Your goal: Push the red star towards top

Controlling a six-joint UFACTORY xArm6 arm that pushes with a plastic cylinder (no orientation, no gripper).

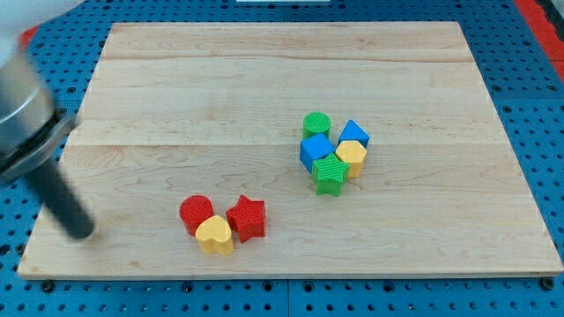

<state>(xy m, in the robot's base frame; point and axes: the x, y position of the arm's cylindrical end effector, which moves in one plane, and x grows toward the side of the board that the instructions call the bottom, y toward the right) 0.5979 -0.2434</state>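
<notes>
The rod comes in from the view's left, and its tip [81, 231] sits near the left edge of the bench [264, 70], well apart from every block. There is no pincer on this arm to be open or closed, only that bare rod, so nothing is held. The red star [247, 218] lies in the lower middle of the bench, untouched as far as I can judge, so the push has not begun; this looks like the approach.

The star touches a yellow heart [215, 234] on its lower left, and a red cylinder [196, 212] sits just beyond that. To drive the star toward the top, the tip likely needs to get below it, skirting the heart.

Up and to the right stands a tight cluster: green cylinder [316, 124], two blue blocks [315, 149] [353, 134], a yellow block [352, 156], a green star [330, 173]. A straight push upward should pass to their left.
</notes>
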